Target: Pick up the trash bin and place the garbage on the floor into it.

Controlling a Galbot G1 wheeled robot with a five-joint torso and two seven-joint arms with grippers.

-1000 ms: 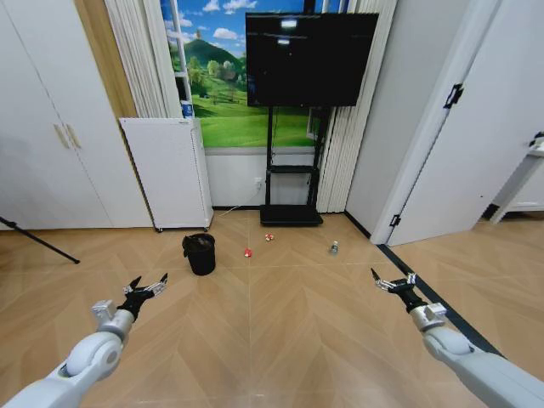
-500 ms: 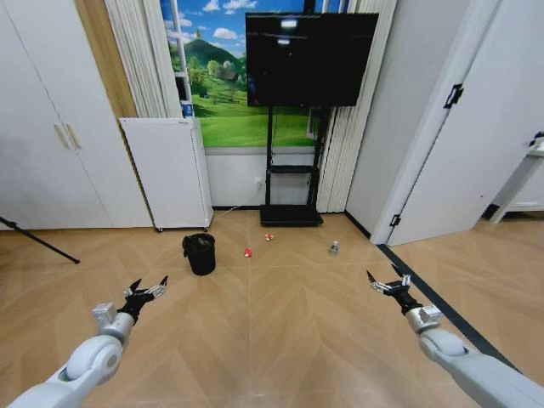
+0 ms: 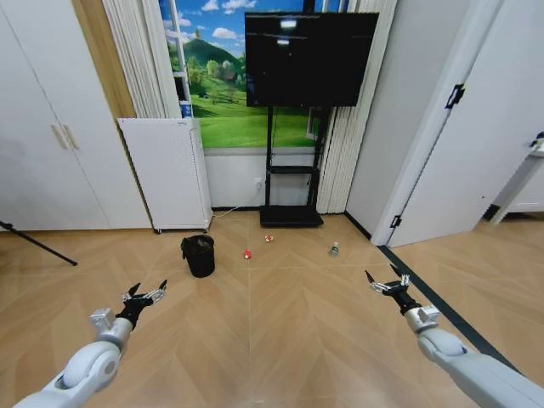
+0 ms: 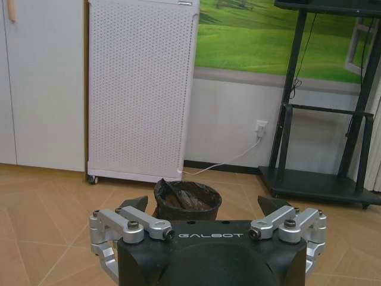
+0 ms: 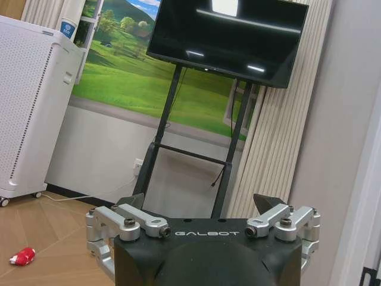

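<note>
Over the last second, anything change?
The view shifted slightly, so the camera moved. The left gripper slid lower in the head view; the right gripper edged inward. Both stayed open and empty. The trash bin, two red bits and bottle lie untouched.

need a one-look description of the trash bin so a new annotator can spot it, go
Start at the black TV on its stand against the far wall, then go to the tall white perforated unit on that wall beside it. The trash bin stands on the wood floor just in front of that unit. It is small, round and black with a black bag liner; the red-and-white scraps nearby are far smaller.
</note>
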